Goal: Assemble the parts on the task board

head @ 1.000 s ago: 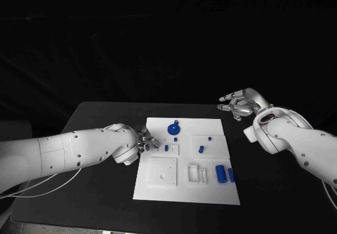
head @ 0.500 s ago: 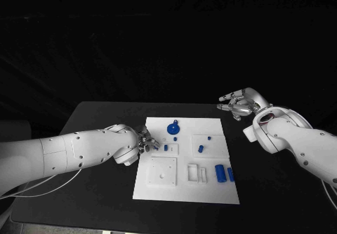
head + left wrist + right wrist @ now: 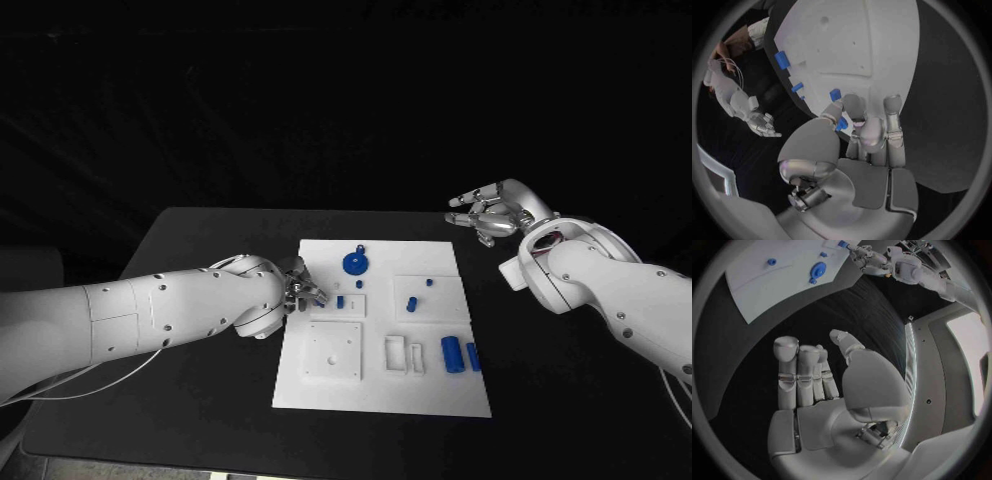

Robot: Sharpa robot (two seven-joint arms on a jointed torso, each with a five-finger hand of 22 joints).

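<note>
Counter (image 3: 188, 420): matte black, flat, carrying the task board at its middle.
Task board (image 3: 378, 395): smooth white rectangular plate with shallow square recesses and raised white blocks.
Left hand (image 3: 297, 292): silver metal, at the board's left edge; its fingers are curled in and pinch a small blue part (image 3: 841, 123) between thumb and fingertips, just above the board surface.
Right hand (image 3: 493, 214): silver, glossy, raised beyond the board's far right corner, well apart from it; fingers loosely spread with nothing between them, palm bare in the right wrist view.
Round part (image 3: 356, 264): blue disc with a small knob, lying near the board's far edge.
Blue pegs (image 3: 413, 304): short cylinders standing on a raised white plate on the board's right side.
Blue bars (image 3: 451, 355): two oblong rounded pieces, side by side near the board's right edge.
Square plate (image 3: 335, 352): white raised square with a small centre hole, on the board's near left.
</note>
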